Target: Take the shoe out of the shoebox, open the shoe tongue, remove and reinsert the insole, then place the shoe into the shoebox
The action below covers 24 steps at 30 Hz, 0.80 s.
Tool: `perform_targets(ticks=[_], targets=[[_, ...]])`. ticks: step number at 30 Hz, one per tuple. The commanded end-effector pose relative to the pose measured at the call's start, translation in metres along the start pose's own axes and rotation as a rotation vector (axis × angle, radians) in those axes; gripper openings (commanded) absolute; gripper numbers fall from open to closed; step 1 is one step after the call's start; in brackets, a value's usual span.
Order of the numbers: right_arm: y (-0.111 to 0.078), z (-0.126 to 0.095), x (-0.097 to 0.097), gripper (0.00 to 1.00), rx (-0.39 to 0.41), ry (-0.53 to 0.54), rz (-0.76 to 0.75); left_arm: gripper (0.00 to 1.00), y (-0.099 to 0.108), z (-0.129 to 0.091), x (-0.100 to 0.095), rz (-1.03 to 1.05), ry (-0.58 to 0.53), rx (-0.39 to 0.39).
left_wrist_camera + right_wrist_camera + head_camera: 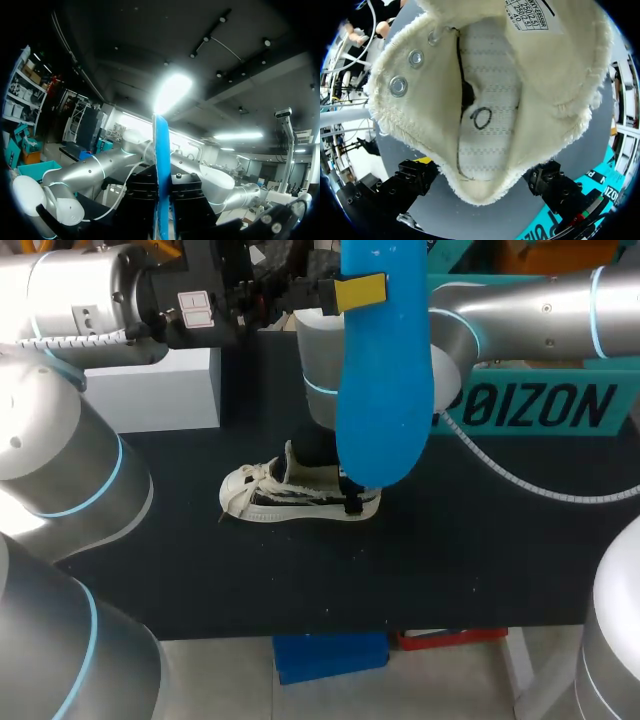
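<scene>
Insole: blue, thin, probably flexible foam, light. It hangs upright, clamped at its upper end in the left gripper.

Shoe: cream canvas, frayed edges, metal eyelets, soft collar. It rests mid-table, toe at 9 o'clock. The heel is judged the firmest hold.

Right gripper: at that heel, 3 o'clock; it is open, not gripping.

Shoebox: teal card, rigid, at 2 o'clock.
</scene>
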State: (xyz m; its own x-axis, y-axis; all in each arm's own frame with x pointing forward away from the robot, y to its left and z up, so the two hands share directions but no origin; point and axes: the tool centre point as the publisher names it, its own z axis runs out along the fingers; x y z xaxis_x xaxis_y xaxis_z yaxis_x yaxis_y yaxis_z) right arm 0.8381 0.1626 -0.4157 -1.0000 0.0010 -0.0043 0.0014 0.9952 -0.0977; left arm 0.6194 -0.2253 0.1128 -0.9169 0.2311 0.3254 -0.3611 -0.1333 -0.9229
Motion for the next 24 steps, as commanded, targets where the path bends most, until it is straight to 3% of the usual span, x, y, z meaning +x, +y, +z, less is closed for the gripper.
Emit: perform_targets(ticks=[1, 8, 13, 24], targets=[[-0.0012, -0.0022, 0.0008, 1.0, -0.001, -0.002, -0.001, 0.0, 0.0003, 0.0007, 0.0001, 0.001, -0.002, 0.001], [-0.0025, -0.0031, 0.0006, 1.0, -0.007, -0.007, -0.004, 0.0, 0.0003, 0.0007, 0.0001, 0.001, -0.002, 0.001], [-0.0051, -0.0072, 0.0007, 1.0, -0.139, -0.068, 0.014, 0.0, 0.0003, 0.0007, 0.0001, 0.001, -0.002, 0.001], [-0.0063, -0.0037, -0.0004, 1.0, -0.386, -0.069, -0.01, 0.0, 0.0003, 0.0007, 0.0001, 0.001, -0.002, 0.001]])
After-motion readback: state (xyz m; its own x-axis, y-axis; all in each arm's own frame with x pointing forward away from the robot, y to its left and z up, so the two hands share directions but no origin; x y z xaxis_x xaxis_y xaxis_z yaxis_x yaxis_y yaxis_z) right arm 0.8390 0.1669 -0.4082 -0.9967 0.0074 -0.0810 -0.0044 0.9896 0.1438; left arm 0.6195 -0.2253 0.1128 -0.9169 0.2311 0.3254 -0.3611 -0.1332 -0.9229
